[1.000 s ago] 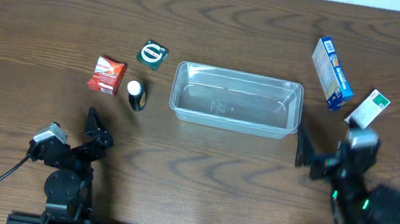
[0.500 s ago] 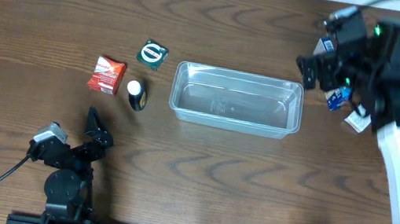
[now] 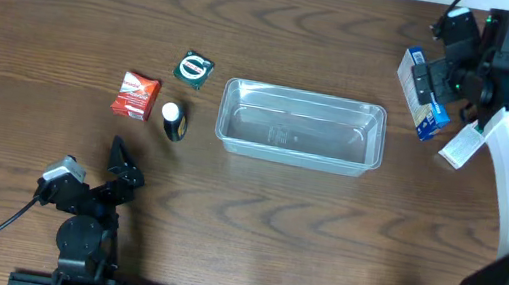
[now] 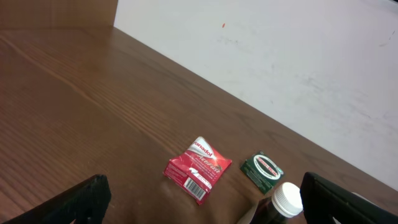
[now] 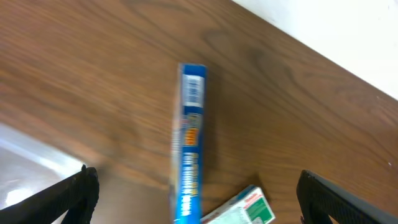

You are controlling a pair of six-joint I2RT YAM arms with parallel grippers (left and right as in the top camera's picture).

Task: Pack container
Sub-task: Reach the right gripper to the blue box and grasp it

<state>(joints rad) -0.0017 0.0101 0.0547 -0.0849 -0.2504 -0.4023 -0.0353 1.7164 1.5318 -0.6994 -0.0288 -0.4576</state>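
My right jaws hung wide open, gripping nothing, above the blue box [image 5: 188, 149], which lay on the desk [image 3: 254, 213] just beside a green-and-white box [image 5: 244, 209]. The clear container [image 3: 299, 129] sat mid-desk, to their left. My left jaws, low near the front edge, also gaped open, holding nothing.

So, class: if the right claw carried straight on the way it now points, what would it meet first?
Most likely the blue box, seen edge-on and centred in the wrist view of the open right claw. The gap to it is unclear. The green-and-white box sits off to the side.
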